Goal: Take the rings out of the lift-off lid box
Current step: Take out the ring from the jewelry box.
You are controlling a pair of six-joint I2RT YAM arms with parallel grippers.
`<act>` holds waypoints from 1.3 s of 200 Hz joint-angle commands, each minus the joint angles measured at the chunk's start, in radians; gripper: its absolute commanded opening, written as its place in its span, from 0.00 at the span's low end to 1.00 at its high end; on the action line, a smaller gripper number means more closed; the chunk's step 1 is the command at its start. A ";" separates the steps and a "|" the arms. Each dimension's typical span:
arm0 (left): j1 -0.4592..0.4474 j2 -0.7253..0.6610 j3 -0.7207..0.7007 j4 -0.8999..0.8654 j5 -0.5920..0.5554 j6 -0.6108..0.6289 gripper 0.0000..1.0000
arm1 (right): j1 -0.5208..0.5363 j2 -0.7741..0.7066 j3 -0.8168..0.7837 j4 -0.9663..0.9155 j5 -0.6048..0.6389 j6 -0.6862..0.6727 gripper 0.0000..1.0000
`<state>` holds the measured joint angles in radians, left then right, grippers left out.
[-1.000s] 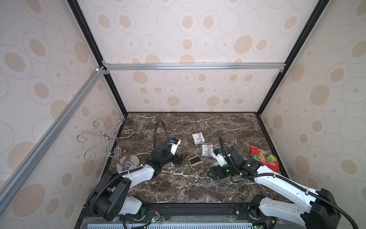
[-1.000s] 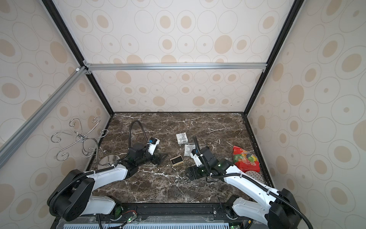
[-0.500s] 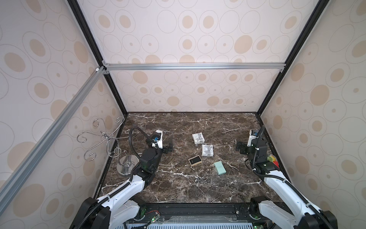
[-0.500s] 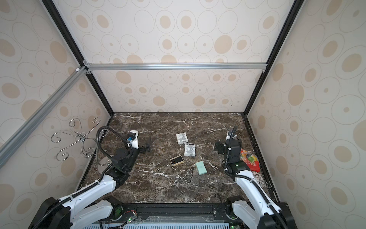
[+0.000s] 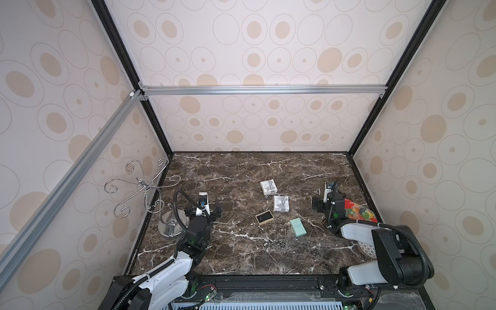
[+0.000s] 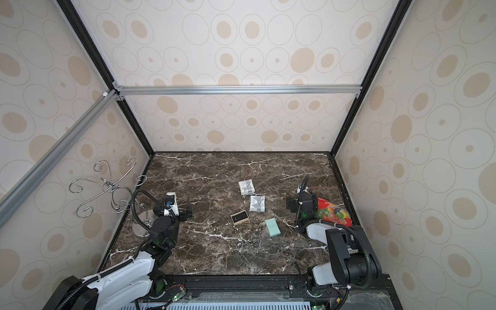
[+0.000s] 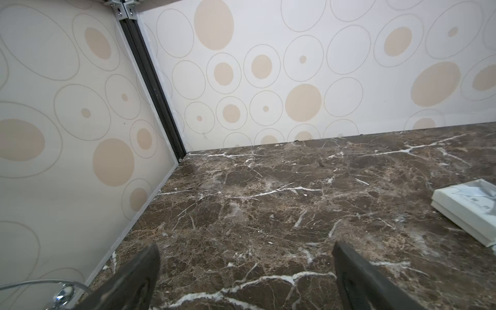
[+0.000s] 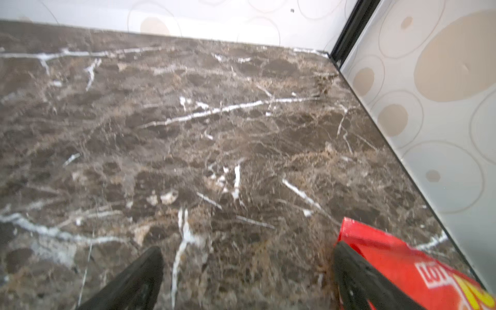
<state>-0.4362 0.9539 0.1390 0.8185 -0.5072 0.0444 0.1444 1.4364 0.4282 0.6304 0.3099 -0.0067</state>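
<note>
Three tiny dark rings (image 5: 274, 244) lie in a row on the marble near the front middle, seen in both top views (image 6: 247, 244). Behind them sits a small open box (image 5: 264, 217) with a dark inside, and its mint-green lid (image 5: 298, 227) lies flat to its right. My left gripper (image 7: 245, 244) is open over bare marble at the left (image 5: 204, 211). At the right, my right gripper (image 8: 247, 246) is open and empty too, hovering beside a red bag (image 5: 330, 202). Neither gripper touches the box or the rings.
Two white marbled boxes (image 5: 268, 187) (image 5: 281, 203) sit behind the open box; one shows at the edge of the left wrist view (image 7: 467, 212). A silver wire stand (image 5: 145, 188) rises at the left wall. A red snack bag (image 5: 359, 212) lies by the right wall (image 8: 402, 265).
Both arms pulled back from the middle to the sides of the table. The right gripper left the mint lid lying on the marble.
</note>
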 commanded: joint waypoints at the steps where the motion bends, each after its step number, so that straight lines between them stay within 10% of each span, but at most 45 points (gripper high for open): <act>1: 0.013 0.060 0.044 0.024 0.033 0.054 1.00 | -0.008 0.045 -0.023 0.170 -0.017 -0.039 1.00; 31: 0.013 0.179 0.146 -0.005 0.139 0.067 1.00 | -0.004 0.015 0.001 0.100 -0.020 -0.051 1.00; 73: 0.007 0.293 0.346 -0.229 0.399 0.042 1.00 | 0.031 -0.272 0.199 -0.575 -0.186 0.085 1.00; 122: -0.037 0.311 0.416 -0.392 0.660 -0.035 1.00 | 0.342 -0.307 0.420 -1.048 -0.285 0.143 0.95; 176: -0.156 0.384 0.417 -0.461 0.606 -0.195 1.00 | 0.548 -0.073 0.510 -0.978 -0.371 0.275 0.55; 260: -0.161 0.498 0.363 -0.406 0.624 -0.307 1.00 | 0.633 0.247 0.626 -0.848 -0.433 0.301 0.43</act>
<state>-0.5934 1.4300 0.5014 0.3882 0.1028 -0.2218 0.7574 1.6394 1.0069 -0.2489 -0.1055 0.2798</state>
